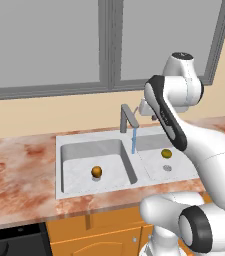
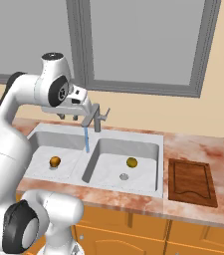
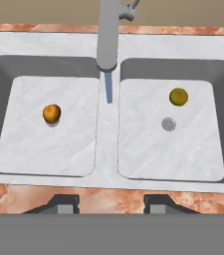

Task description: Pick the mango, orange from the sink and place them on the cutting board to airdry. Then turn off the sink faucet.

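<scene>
The double-basin sink [image 3: 108, 164] is set into a reddish marbled counter [image 1: 19, 170] beneath a grey-framed window [image 2: 133, 45]. The orange [image 3: 52, 113] rests in the left basin, on or directly over that basin's drain, roughly midway between the basin's front and back walls and well clear of the divider. The mango [image 3: 178, 96] rests in the right basin, toward the back wall, just beside the round drain [image 3: 168, 124] and apart from it on the far side. The sink faucet [image 3: 107, 35] stands at the back rim of the sink, above the divider between the basins; its spout reaches forward and a thin blue stream of water [image 3: 108, 87] falls from it, landing about on the divider. The lever handle [image 2: 105, 113] projects from the post at an angle. The cutting board [image 2: 191, 182] lies flat on the counter just beside the right rim of the sink, with its long sides running front to back; nothing lies on it. The gripper [image 3: 107, 204] is held high over the front rim of the sink, looking straight down on both basins; its two dark fingertips [image 3: 63, 203] stand wide apart with nothing between them. In the base views the hand sits close by the faucet post, above the back of the sink, not touching either fruit.
</scene>
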